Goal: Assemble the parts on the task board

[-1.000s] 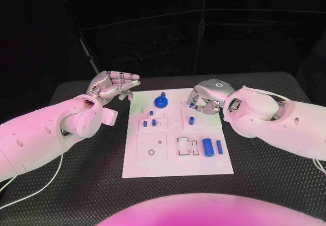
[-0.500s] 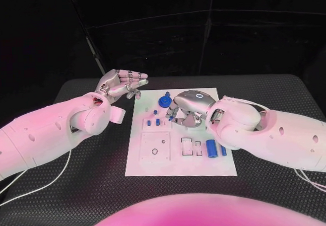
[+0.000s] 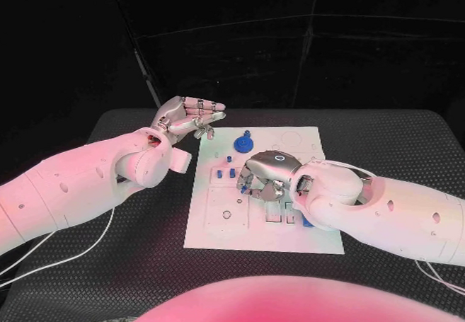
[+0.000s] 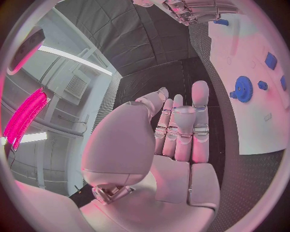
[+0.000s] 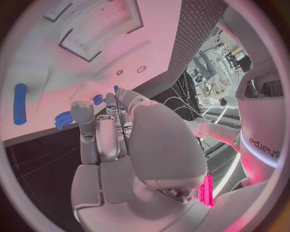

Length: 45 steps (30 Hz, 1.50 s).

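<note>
Item: white rectangular task board (image 3: 220, 225) lay mid-table on the black textured table mat (image 3: 114, 278), small blue parts upon it.

Silver right hand (image 3: 262, 178) hovered low over the board's middle, hiding parts beneath; grasp could not be told, though the wrist view showed a small blue part at the fingertips. Silver left hand (image 3: 187, 116) was raised beside the far corner, fingers apart, holding nothing. Blue toothed gear (image 3: 243, 142) stood near the far edge; the left wrist view showed its teeth (image 4: 243, 89).

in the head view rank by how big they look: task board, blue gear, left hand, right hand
1. task board
2. right hand and left hand: look alike, unranked
3. blue gear, smallest
</note>
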Each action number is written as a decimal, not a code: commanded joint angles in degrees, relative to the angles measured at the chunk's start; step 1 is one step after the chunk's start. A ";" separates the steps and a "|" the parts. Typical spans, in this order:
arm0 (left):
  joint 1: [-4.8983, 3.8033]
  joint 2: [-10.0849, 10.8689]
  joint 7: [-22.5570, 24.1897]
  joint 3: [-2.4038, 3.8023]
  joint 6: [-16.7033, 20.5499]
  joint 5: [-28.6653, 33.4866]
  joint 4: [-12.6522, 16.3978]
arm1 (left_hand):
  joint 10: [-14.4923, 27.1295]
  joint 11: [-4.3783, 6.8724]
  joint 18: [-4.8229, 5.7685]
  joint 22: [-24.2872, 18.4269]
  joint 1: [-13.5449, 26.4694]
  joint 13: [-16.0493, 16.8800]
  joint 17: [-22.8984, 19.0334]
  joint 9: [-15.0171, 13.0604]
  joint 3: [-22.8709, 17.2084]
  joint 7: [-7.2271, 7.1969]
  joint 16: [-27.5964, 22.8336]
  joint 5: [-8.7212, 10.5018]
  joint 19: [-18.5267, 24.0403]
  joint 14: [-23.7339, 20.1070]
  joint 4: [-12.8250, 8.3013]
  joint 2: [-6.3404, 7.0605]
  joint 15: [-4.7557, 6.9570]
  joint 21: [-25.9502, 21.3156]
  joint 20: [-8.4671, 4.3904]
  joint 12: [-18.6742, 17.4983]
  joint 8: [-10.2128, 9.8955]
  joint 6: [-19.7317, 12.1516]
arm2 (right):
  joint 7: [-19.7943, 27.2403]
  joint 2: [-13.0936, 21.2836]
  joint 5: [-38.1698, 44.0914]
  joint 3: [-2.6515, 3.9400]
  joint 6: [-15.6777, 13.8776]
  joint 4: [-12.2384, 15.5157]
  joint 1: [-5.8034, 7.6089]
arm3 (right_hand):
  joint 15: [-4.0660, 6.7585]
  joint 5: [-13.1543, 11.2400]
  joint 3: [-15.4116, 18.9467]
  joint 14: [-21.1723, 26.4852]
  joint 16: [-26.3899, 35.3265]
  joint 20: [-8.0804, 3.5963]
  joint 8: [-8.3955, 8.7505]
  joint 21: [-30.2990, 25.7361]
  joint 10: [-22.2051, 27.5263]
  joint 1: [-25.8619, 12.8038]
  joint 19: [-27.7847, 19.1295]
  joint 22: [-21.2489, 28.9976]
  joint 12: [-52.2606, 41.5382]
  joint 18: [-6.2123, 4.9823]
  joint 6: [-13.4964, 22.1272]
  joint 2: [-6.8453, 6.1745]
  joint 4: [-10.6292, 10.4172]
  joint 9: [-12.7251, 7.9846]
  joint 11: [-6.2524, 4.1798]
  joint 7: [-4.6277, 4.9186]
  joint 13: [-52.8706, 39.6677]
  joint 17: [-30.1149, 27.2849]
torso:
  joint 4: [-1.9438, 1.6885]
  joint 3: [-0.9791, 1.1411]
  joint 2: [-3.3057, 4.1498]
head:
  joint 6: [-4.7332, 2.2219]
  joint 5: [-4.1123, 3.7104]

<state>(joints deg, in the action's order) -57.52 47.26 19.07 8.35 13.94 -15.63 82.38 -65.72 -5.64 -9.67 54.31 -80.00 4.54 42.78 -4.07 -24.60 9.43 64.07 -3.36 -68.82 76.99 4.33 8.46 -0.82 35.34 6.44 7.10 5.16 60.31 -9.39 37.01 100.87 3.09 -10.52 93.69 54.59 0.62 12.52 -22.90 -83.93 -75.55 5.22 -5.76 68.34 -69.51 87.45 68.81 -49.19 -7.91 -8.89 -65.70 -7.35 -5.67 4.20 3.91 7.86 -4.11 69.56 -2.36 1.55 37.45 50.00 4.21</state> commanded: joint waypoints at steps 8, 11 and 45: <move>-0.12 -0.39 0.23 0.08 -0.67 0.26 -0.12 | 0.36 -0.07 -0.61 -0.05 -0.32 -0.09 -0.05 0.07 0.29 0.19 -0.17 0.06 0.43 -0.47 -0.17 -0.08 0.06 -0.17 0.13 0.32 0.22 -0.02 | -0.03 -1.22 2.29 -0.05 1.74 -1.00 -0.38 | 0.24 -0.33 -0.38 -2.81 -0.12 -0.06 0.14 -0.01 -0.36 -0.61 -0.02 0.07 0.20 1.04 -0.38 0.15 -0.03 0.04 -0.03 -0.02 0.08 -0.05 | 0.09 0.10 0.03 | 0.00 0.56; -0.12 -0.46 0.21 0.08 -0.73 0.26 -0.15 | 0.36 -0.07 -0.61 -0.05 -0.32 -0.09 -0.05 0.07 0.29 0.19 -0.17 0.06 0.43 -0.47 -0.17 -0.08 0.06 -0.17 0.13 0.32 0.22 -0.02 | 0.02 -1.44 2.36 -0.08 1.93 -1.14 -0.47 | 0.23 -0.31 -0.41 -2.80 -0.12 -0.05 0.15 -0.02 -0.38 -0.71 -0.05 0.09 0.22 1.03 -0.39 0.16 -0.01 0.04 -0.04 -0.02 0.07 -0.07 | 0.09 0.11 0.04 | 0.00 0.65; -0.12 -0.75 -0.33 0.08 -1.40 0.26 -0.59 | 0.38 -0.09 -0.62 -0.13 -0.32 -0.08 -0.12 0.07 0.32 0.20 -0.21 0.06 0.47 -0.50 -0.18 -0.09 0.05 -0.31 0.14 0.37 0.24 -0.02 | -1.50 -2.99 4.48 -1.24 3.91 -2.61 -0.86 | 0.21 -0.36 -0.46 -2.76 -0.11 -0.01 0.14 -0.08 -0.53 -1.44 -0.23 0.23 0.31 0.99 -0.52 0.10 0.10 0.07 -0.05 -0.06 0.04 -0.22 | 0.10 0.09 0.06 | 0.00 0.92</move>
<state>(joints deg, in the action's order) -57.53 46.59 18.60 8.36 13.27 -15.61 81.75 -65.72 -5.64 -9.67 54.24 -80.00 4.53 42.72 -4.07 -24.44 9.42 64.08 -3.36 -68.64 76.99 4.17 8.46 -0.82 35.34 6.63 7.10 5.16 60.31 -10.01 34.08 104.16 1.89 -7.83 91.10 53.73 0.62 12.52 -22.96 -83.93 -75.54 5.22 -5.42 68.33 -69.50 86.45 68.81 -49.03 -7.92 -8.90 -65.77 -7.29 -5.59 4.18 3.91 7.93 -4.12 69.38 -2.29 1.62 37.46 50.00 5.16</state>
